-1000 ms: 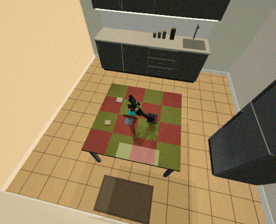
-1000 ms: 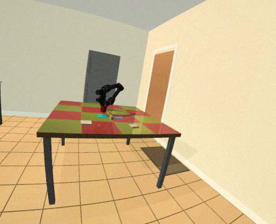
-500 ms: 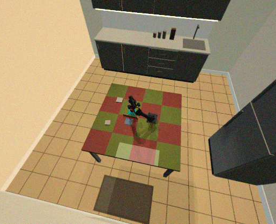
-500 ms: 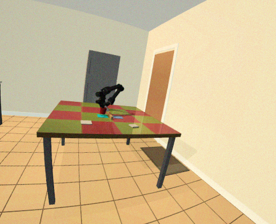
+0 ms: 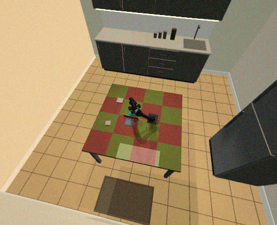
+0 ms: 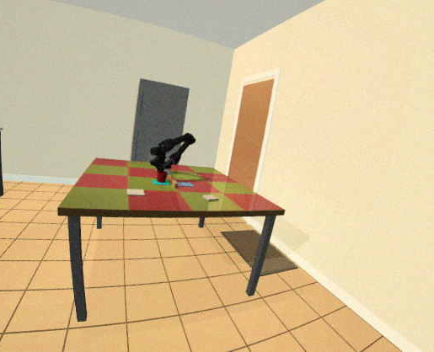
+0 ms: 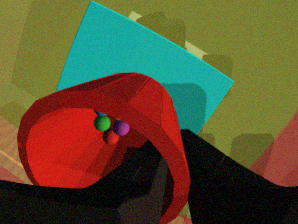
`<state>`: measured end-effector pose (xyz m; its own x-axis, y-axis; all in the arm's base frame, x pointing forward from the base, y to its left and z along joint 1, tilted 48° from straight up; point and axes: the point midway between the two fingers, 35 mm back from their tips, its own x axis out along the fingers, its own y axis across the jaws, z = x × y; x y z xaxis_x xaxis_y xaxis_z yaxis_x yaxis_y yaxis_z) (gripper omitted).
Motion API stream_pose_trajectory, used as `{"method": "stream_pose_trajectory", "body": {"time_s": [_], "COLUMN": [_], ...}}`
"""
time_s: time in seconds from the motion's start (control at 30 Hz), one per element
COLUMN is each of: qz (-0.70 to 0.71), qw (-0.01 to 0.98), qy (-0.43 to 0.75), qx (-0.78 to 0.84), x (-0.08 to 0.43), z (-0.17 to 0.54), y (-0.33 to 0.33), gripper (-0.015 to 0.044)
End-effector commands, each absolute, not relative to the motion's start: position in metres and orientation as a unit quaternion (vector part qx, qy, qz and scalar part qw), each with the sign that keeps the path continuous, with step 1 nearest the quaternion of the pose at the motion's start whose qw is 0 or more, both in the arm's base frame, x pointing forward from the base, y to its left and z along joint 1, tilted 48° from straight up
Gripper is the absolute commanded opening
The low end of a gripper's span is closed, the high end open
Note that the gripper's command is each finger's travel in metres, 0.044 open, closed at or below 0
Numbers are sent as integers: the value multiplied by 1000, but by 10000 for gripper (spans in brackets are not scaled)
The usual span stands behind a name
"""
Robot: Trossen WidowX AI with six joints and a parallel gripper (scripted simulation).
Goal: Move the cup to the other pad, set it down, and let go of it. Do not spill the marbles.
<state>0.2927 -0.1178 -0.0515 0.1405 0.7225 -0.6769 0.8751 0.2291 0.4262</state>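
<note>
From my station I see the pincer (image 7: pixel 162 183) clamped on the wall of the red cup (image 7: pixel 100 136), one black finger (image 7: pixel 133 183) inside the rim and the other outside it. In the wrist view four marbles (image 7: pixel 111 128), green, purple, red and a partly hidden blue one, sit together at the bottom of the cup, none of them outside it. Beyond the cup's mouth lies the cyan pad (image 7: pixel 127 56), flat on a green square of the tabletop (image 7: pixel 253 16), with pale tabs showing at its far edge.

From the exterior view the cup (image 6: pixel 162 176) is upright, directly over the cyan pad (image 6: pixel 161 183); I cannot tell whether its base touches the pad. The arm (image 6: pixel 172 149) arches over from its base further back and comes down onto the cup from above. Just beside the cyan pad lies a short wooden bar (image 6: pixel 174 182), and past that a blue pad (image 6: pixel 185 184). Two small pale tiles (image 6: pixel 136 192) (image 6: pixel 210 197) lie well apart nearer the front edge of the tabletop.

The top view shows the same layout: the cyan pad (image 5: pixel 132 114) mostly under the arm (image 5: pixel 139 111), the bar (image 5: pixel 128 115) between it and the blue pad (image 5: pixel 128 122). The cup itself is too small there to make out.
</note>
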Motion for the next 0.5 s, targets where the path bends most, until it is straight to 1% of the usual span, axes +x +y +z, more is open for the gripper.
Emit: {"method": "stream_pose_trajectory", "body": {"time_s": [0.0,0.33,0.47], "qz": [-87,-87,-87], "qw": [439,439,439], "qy": [649,649,649], "qx": [615,615,615], "x": [293,293,293], "z": [-51,-51,-51], "y": [-119,-119,-119], "gripper": [0,0,105]}}
